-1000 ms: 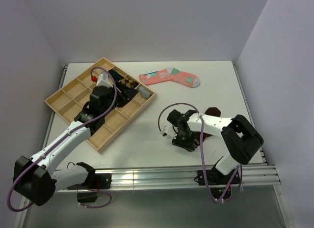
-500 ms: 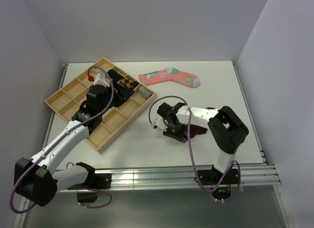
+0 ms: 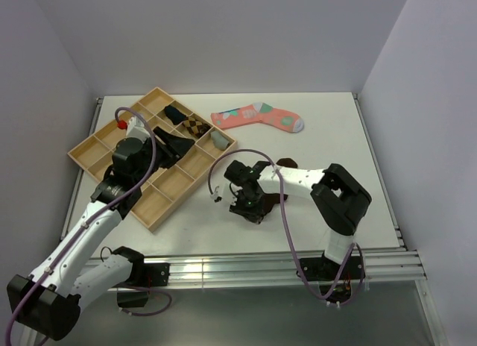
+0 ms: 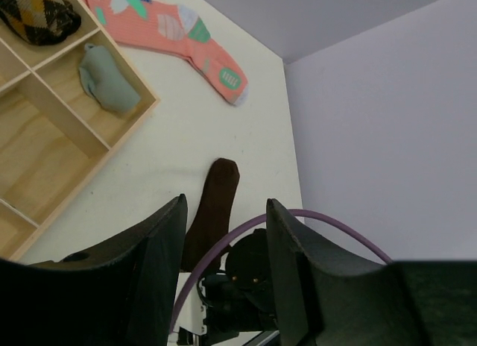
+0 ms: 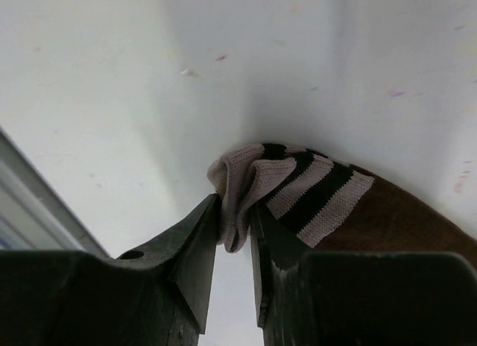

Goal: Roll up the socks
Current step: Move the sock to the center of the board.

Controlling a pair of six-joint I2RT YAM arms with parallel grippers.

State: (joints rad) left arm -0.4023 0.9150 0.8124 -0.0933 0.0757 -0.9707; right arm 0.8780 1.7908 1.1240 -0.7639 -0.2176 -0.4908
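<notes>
The right tool [image 5: 235,214] grasps the brown sock [image 5: 395,215] by its striped cuff; the left tool [image 4: 225,206] hangs released, empty.

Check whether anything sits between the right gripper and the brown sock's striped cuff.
Nothing visible does. The right gripper is closed on the brown sock at its striped cuff, bunching the fabric between its fingers.

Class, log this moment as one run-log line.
right gripper: shut on striped cuff of brown sock | left gripper: open, empty, over tray
</notes>
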